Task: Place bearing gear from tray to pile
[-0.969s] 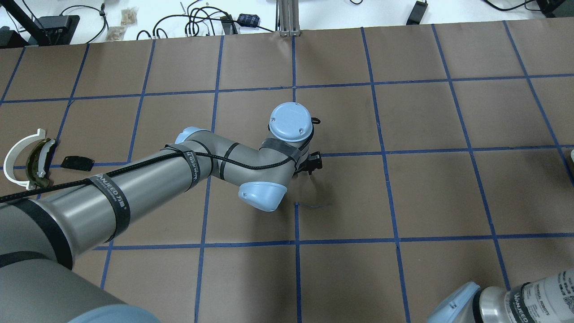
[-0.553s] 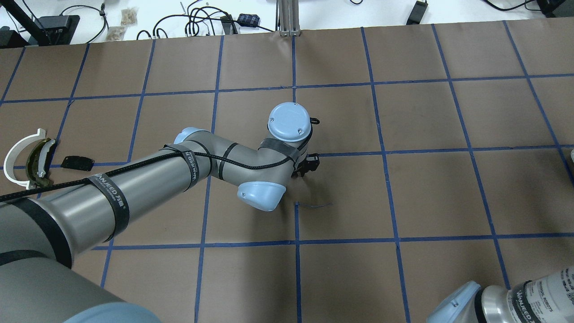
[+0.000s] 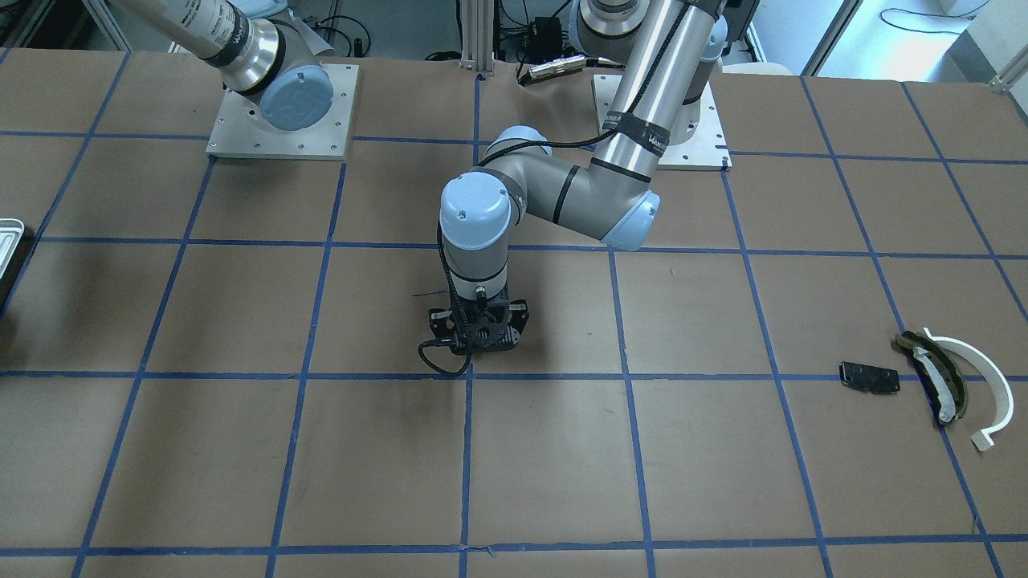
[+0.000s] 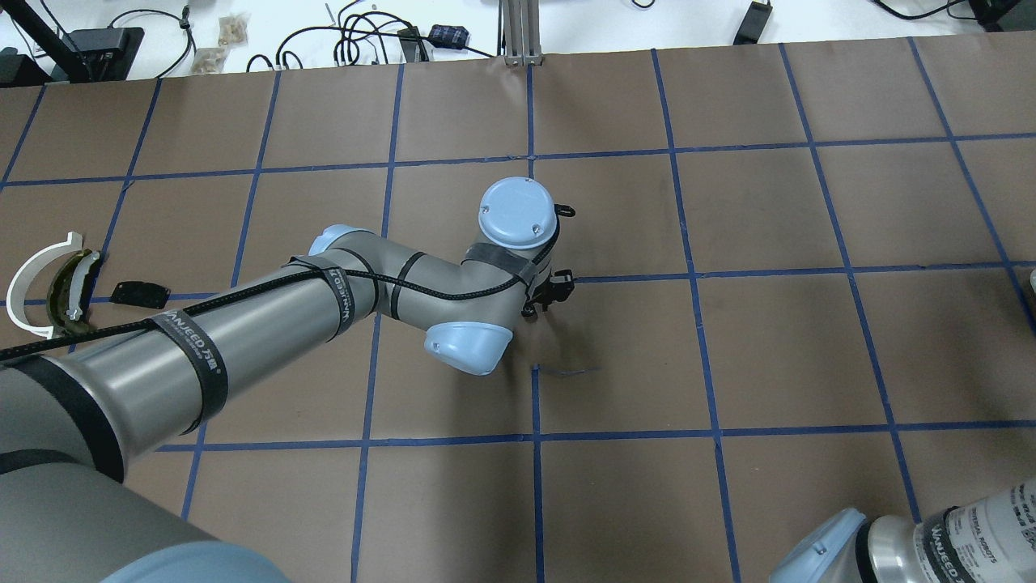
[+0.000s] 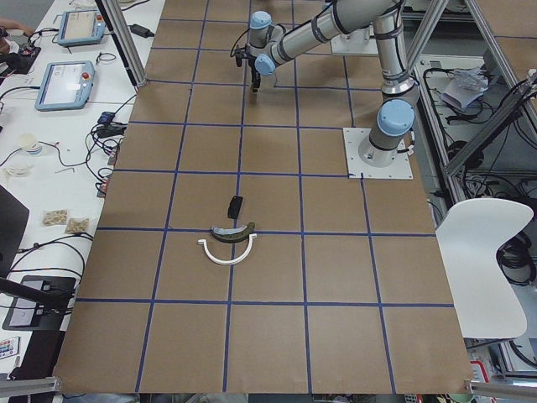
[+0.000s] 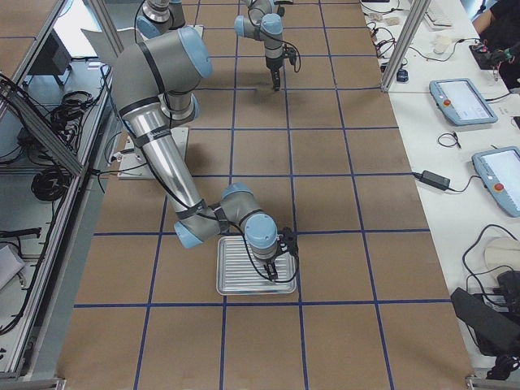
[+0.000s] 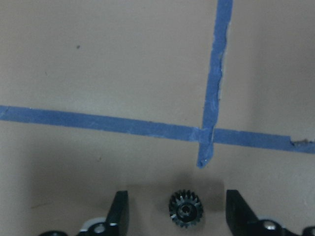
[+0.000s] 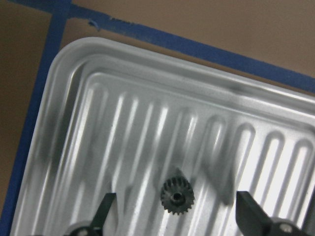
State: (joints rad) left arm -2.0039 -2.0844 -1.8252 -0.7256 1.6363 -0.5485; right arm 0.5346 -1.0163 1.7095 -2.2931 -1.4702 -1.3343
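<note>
A small black bearing gear (image 8: 177, 195) lies on the ribbed silvery tray (image 8: 74, 98). My right gripper (image 8: 175, 197) is open, one finger on each side of the gear and neither touching it. It hangs over the tray (image 6: 240, 268) in the exterior right view. A second black gear (image 7: 186, 209) lies on the brown table between the open fingers of my left gripper (image 7: 176, 197), mid-table (image 4: 552, 291). The pile lies far left in the overhead view: a black plate (image 4: 139, 293), an olive-and-white curved piece (image 4: 71, 293) and a white arc (image 4: 28, 283).
The table is brown paper with a blue tape grid; a tape crossing (image 7: 205, 133) lies just ahead of the left gripper. The tray's corner (image 3: 8, 233) shows at the front-facing view's left edge. Cables and devices (image 4: 364, 36) lie beyond the far table edge.
My left arm's wrist and gripper have shifted slightly to the left in the overhead view. The pile's parts have not moved.
</note>
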